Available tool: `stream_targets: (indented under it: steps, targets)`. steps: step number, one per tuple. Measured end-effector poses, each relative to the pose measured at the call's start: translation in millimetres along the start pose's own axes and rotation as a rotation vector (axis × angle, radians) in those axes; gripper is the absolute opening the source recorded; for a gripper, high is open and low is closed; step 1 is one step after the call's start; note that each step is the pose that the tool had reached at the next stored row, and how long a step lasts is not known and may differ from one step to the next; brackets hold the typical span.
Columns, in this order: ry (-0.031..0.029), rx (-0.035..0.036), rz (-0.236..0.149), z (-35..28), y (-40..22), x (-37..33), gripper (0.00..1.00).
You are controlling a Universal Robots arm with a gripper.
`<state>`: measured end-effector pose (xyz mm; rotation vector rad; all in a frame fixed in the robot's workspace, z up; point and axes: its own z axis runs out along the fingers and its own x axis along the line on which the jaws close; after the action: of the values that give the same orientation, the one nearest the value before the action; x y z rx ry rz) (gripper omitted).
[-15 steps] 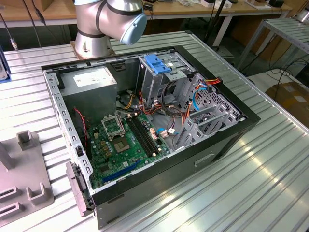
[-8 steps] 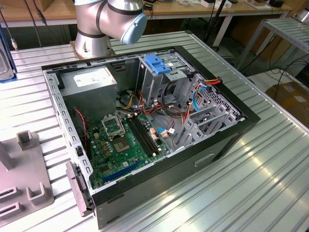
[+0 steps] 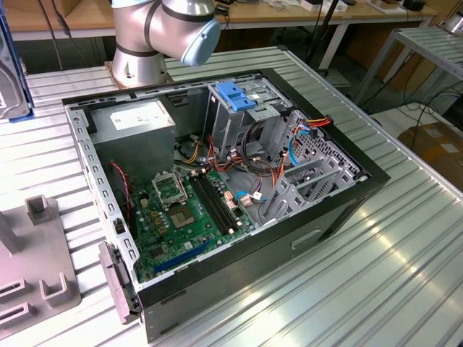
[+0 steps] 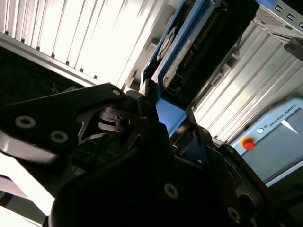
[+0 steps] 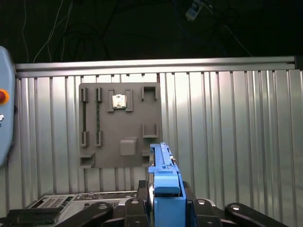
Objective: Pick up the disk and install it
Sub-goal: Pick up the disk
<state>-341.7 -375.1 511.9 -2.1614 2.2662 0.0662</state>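
Note:
The disk stands edge-on between my gripper's dark fingers, its blue side rail facing the camera, held above the ribbed metal table. In the second wrist view the disk shows its dark casing and a blue rail reaching out from the gripper, which is shut on its near end. In the exterior view, the open computer case lies on its side on the table, with its drive cage and blue plastic handle at the back. The arm's grey base rises behind the case.
A grey fixture plate with slots lies on the table below the disk; it also sits at the exterior view's left. A teach pendant lies nearby. Inside the case are a power-supply box, motherboard and cables.

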Motion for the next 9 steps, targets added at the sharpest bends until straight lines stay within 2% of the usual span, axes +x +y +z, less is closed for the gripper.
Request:
stream_targets:
  steps: [9]
  targets:
    - [0.0, 0.0001, 0.0, -0.2, -11.1, -0.5, 0.37]
